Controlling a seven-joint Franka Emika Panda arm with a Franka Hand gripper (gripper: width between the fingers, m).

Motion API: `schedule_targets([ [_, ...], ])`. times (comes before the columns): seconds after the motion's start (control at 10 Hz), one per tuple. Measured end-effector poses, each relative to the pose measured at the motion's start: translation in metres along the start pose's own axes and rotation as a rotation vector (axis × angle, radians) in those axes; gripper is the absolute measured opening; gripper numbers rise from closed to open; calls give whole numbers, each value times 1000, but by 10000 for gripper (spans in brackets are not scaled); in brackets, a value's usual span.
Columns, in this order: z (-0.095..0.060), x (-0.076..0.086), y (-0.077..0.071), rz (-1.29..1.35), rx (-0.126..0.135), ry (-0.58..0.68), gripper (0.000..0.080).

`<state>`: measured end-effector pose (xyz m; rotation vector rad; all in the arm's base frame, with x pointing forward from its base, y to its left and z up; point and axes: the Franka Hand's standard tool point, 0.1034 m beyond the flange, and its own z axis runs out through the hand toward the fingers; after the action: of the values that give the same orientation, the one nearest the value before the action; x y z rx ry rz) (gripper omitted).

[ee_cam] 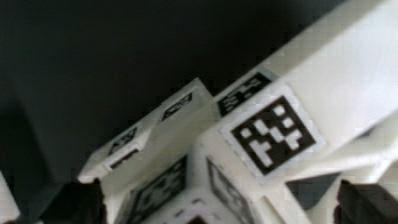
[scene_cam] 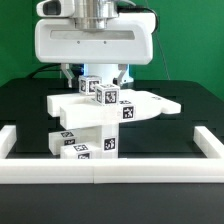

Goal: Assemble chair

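Observation:
The chair [scene_cam: 100,112] is a stack of white blocky parts with black-and-white tags, standing in the middle of the black table. A wide flat panel [scene_cam: 150,105] juts toward the exterior view's right, and tagged cubes [scene_cam: 106,95] sit on top. My gripper [scene_cam: 104,78] hangs right over those top pieces. In the wrist view the tagged white part [ee_cam: 267,130] takes up the right and bottom of the frame. My gripper [ee_cam: 222,200] is open, its dark fingers [ee_cam: 80,198] standing wide on either side of the part without visibly pressing on it.
A long white border rail [scene_cam: 130,182] runs along the front of the table and up both sides [scene_cam: 18,140]. The arm's white body [scene_cam: 95,40] looms above the chair. A green wall stands behind.

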<state>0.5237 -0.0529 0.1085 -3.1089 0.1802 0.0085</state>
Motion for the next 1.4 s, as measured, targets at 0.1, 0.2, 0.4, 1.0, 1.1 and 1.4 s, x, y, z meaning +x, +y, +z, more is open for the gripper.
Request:
schedule_targets([
  [0.1,0,0,1,-63,0,0,649],
  [0.2,0,0,2,-129,-1,-1,649],
  [0.4,0,0,3,-265,-7,-3,649],
  [1.0,0,0,5,-390,-9,-4,453],
  [1.1,0,0,5,-390,-9,-4,264],
  [1.4,0,0,5,-349,-8,-4,268],
])
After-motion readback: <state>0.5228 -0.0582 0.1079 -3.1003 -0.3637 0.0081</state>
